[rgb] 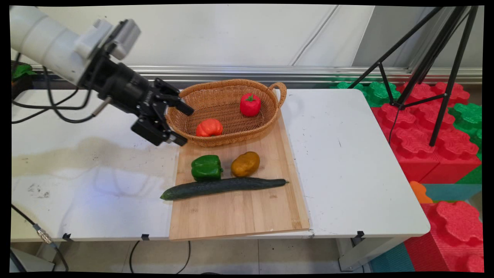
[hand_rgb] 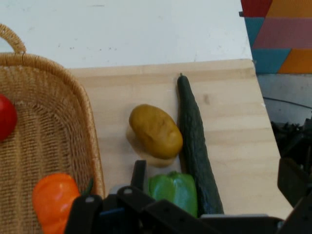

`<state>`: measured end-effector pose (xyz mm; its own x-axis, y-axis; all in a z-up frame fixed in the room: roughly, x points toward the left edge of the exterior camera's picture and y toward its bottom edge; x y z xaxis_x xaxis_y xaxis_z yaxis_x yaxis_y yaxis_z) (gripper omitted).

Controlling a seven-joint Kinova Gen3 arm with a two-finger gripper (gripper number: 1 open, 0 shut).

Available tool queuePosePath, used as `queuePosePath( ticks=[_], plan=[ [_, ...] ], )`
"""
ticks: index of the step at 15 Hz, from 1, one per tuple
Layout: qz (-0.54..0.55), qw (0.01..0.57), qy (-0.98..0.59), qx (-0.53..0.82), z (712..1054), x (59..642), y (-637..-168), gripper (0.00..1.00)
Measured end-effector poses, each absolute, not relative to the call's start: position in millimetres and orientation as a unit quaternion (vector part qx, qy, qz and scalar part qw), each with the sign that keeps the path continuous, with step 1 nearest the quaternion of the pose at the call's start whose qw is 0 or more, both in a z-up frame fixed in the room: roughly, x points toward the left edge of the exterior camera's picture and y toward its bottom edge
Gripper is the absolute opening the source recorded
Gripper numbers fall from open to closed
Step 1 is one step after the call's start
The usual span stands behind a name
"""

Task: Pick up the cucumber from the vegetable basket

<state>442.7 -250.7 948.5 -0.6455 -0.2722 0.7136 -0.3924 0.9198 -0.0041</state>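
Note:
My black gripper (rgb: 183, 126) hangs open and holds nothing, just left of the wicker basket's (rgb: 231, 139) left rim. Inside the basket lie an orange bell pepper near the front left and a red tomato (rgb: 250, 104) at the back right. In front of the basket, on the wooden cutting board (rgb: 239, 212), sit a green bell pepper (rgb: 206, 167), a brown potato (rgb: 245, 163) and a long dark cucumber (rgb: 222, 187). The hand view shows the potato (hand_rgb: 156, 130), cucumber (hand_rgb: 196, 141), green pepper (hand_rgb: 175, 190), orange bell pepper and basket wall (hand_rgb: 90, 126) beyond the gripper (hand_rgb: 214, 178).
The board lies on the white table (rgb: 347, 162), whose surface extends to both sides. Black cables (rgb: 58, 112) hang from the arm at the left. A black tripod (rgb: 432, 65) and red and green foam blocks (rgb: 424, 127) stand beyond the table's right edge.

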Motion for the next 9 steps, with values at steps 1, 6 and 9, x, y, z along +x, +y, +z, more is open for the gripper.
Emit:
queuePosePath(
  ticks=[1,6,9],
  plan=[
    [0.079,0.380,-0.903,0.186,952,448,-247,1.00],
    [0.076,0.382,-0.900,0.194,959,461,-238,1.00],
    [0.068,0.375,-0.901,0.209,951,459,-233,1.00]
  ],
)
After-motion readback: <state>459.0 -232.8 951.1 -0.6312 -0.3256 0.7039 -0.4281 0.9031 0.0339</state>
